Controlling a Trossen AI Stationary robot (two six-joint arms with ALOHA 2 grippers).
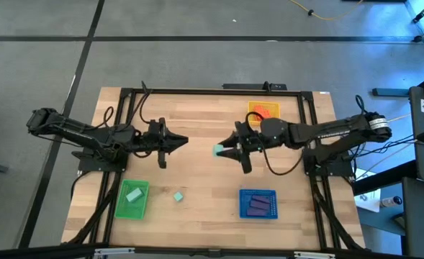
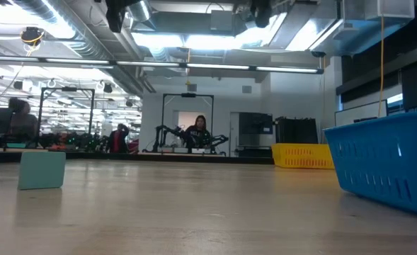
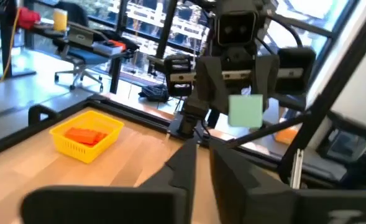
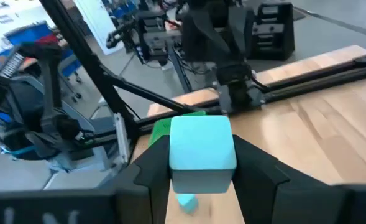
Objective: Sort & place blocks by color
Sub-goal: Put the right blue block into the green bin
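On my right wrist view the right gripper [image 4: 202,163] has its two dark fingers clamped on either side of a pale mint-green cube [image 4: 202,152], which fills the gap between them; from overhead I see the same right gripper [image 1: 224,151] holding that cube [image 1: 217,150] lifted over the middle of the table [image 1: 197,119], clear of the wood. The left gripper [image 1: 183,141] faces it from the other side, near but apart, and in my left wrist view its fingers [image 3: 181,169] stand close together with only a narrow slit between them and nothing in it, so I read them as closed on nothing. Nearest the front edge, a loose mint-green block [image 1: 178,196] lies alone on the bare wood between the green tray [image 1: 132,199] and the blue tray [image 1: 258,203]; my table-level camera shows it [image 2: 42,170] resting flat on the tabletop. Another mint-green block [image 1: 133,194] lies in the green tray, and dark purple blocks [image 1: 258,206] lie in the blue tray. Farther back, behind the right arm, orange-red blocks [image 1: 263,111] sit in the yellow tray [image 1: 253,106]. I can make out no readable writing or brand on any block or tray. Beyond the table a person [image 2: 198,130] shows in the room.
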